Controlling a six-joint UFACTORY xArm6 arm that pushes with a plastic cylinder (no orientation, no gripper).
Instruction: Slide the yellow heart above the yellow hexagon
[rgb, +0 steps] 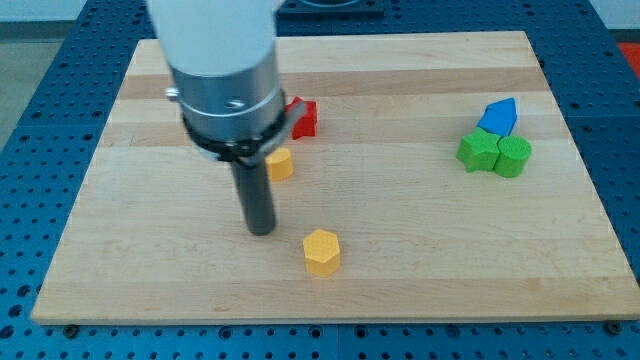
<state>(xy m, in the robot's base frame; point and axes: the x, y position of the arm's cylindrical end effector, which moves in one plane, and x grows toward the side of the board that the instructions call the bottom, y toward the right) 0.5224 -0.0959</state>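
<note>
The yellow hexagon (322, 252) lies on the wooden board (400, 260) below the middle. The yellow heart (281, 163) lies up and to the left of it, partly hidden behind my rod. My tip (261, 230) rests on the board just below the yellow heart and to the left of the yellow hexagon, a short gap from each.
A red block (303, 118) sits above the yellow heart, partly hidden by the arm's body. At the view's right a blue block (499, 116) touches two green blocks, one star-like (478, 151) and one rounder (514, 156). Blue pegboard surrounds the board.
</note>
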